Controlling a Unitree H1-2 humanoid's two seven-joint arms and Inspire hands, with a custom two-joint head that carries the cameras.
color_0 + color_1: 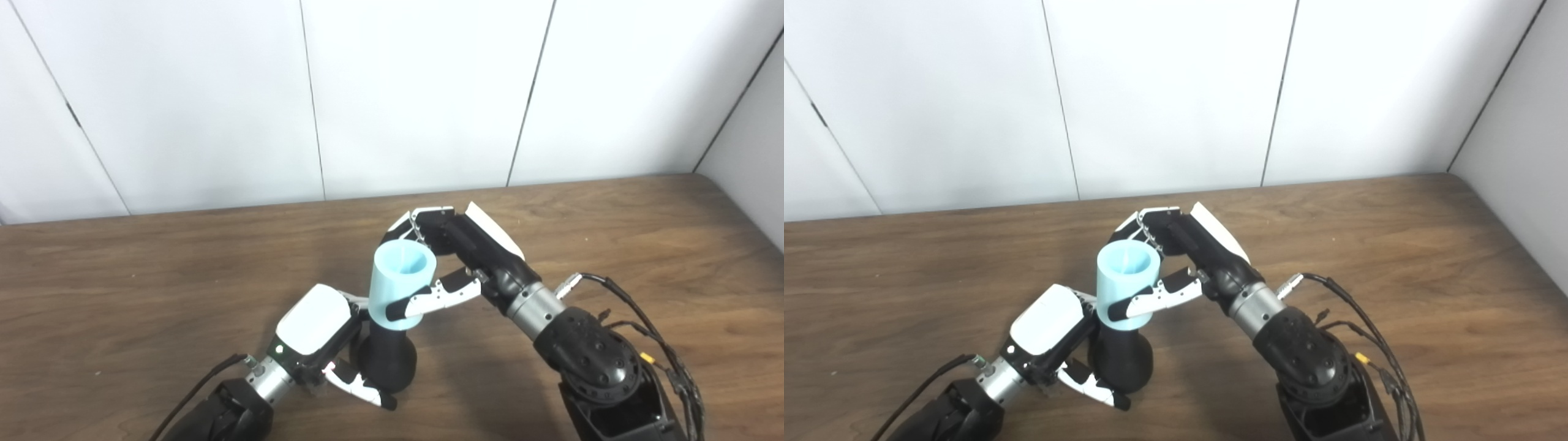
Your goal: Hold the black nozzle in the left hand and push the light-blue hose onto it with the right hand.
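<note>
The black nozzle [389,358] stands upright near the table's front, its wide rounded base low and its neck pointing up. My left hand [318,340] is shut on its base from the left, thumb curled under the front. The light-blue hose [401,282], a short open tube, sits upright over the nozzle's neck and hides its tip. My right hand [456,257] is shut on the hose from the right, fingers behind it and thumb across its front lower edge. How far the hose is seated cannot be seen.
The brown wooden table [612,245] runs back to a white panelled wall [416,92]. Loose cables [649,343] hang off my right forearm at the lower right.
</note>
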